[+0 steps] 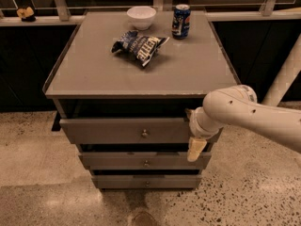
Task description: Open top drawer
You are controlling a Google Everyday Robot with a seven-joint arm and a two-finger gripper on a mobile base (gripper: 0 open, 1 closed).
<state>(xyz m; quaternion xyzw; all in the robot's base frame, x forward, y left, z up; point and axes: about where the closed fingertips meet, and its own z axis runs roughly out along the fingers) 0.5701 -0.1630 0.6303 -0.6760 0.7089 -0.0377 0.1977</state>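
Note:
The top drawer point(117, 130) is the widest grey front of the cabinet, with a small round metal knob point(144, 133) at its centre. Its front stands a little forward of the cabinet, with a dark gap above it. My gripper point(192, 136) comes in from the right on a white arm point(244, 111) and sits against the right end of that drawer front, well to the right of the knob. It covers the drawer's right edge.
Two narrower drawer fronts point(146, 161) lie below. On the cabinet top point(94, 74) are a white bowl point(141, 17), a blue can point(181, 21) and a blue chip bag point(139, 46). A speckled floor point(37, 187) surrounds the cabinet, with a ledge and railing behind.

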